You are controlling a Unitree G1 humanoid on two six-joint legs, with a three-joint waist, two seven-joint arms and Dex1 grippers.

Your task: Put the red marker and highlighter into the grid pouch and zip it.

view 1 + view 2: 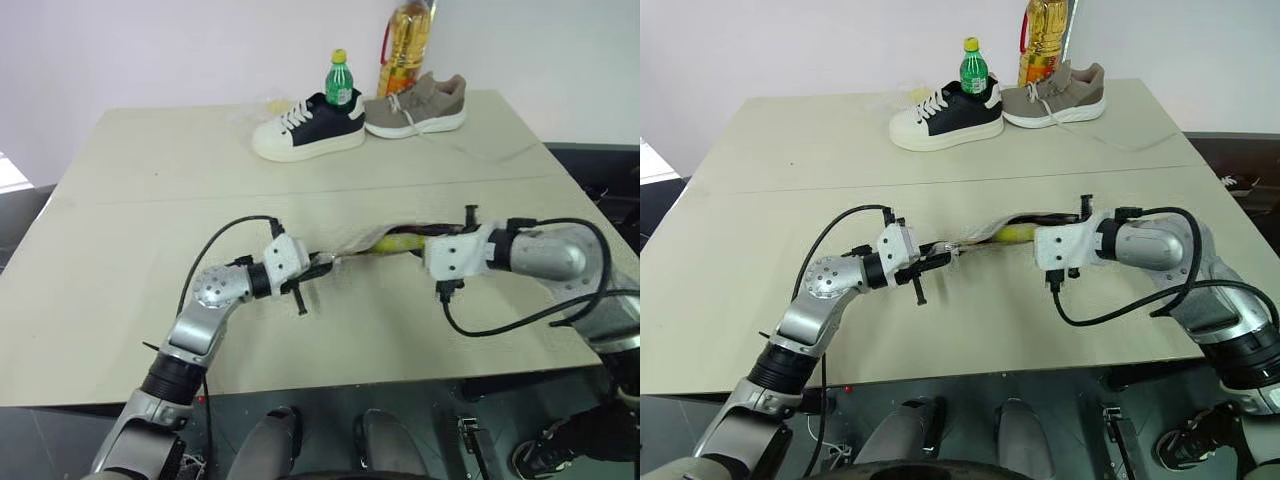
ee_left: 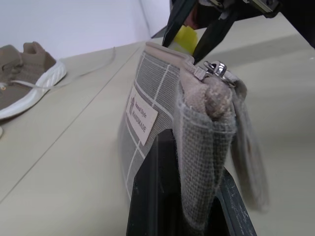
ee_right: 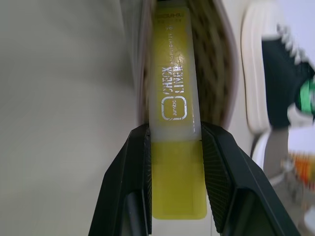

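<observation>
Over the middle of the table (image 1: 120, 200), the left gripper (image 1: 318, 265) pointed level toward the right arm, its fingers pressed together on one end of the grid pouch (image 2: 152, 105) and holding it up off the surface, mouth open. The right gripper (image 3: 172, 142) angled down from the other side, its fingers pinching the highlighter (image 3: 173, 88), whose front end sat inside the pouch's open mouth. Two shoes (image 1: 305, 128), a green bottle (image 1: 340, 80) and an oil bottle (image 1: 405, 50) stood by the far edge.

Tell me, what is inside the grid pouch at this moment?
The highlighter goes partly into the open mouth of the grid pouch; the right gripper is shut on its rear end. The pouch's fabric hides everything deeper, so I cannot tell whether the red marker is inside.
</observation>
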